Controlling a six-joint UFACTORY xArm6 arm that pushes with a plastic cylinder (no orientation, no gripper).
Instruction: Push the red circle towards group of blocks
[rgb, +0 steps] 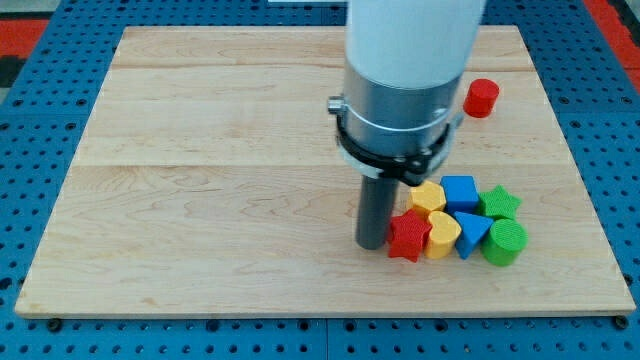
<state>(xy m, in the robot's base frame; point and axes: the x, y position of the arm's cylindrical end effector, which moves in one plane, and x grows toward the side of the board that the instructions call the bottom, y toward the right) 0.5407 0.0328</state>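
The red circle (481, 97) stands alone on the wooden board (200, 180) at the view's upper right. A tight group of blocks sits at the lower right: a red star (407, 236), a yellow heart (442, 234), a yellow block (428, 196), a blue block (460, 191), a blue triangle (471, 233), a green star (499, 203) and a green circle (503, 243). My tip (373, 244) rests on the board just left of the red star, close to touching it, far below and left of the red circle.
The arm's wide white and grey body (405, 70) hangs over the board's upper middle and hides the wood behind it. The board's right edge runs close to the red circle and the green blocks.
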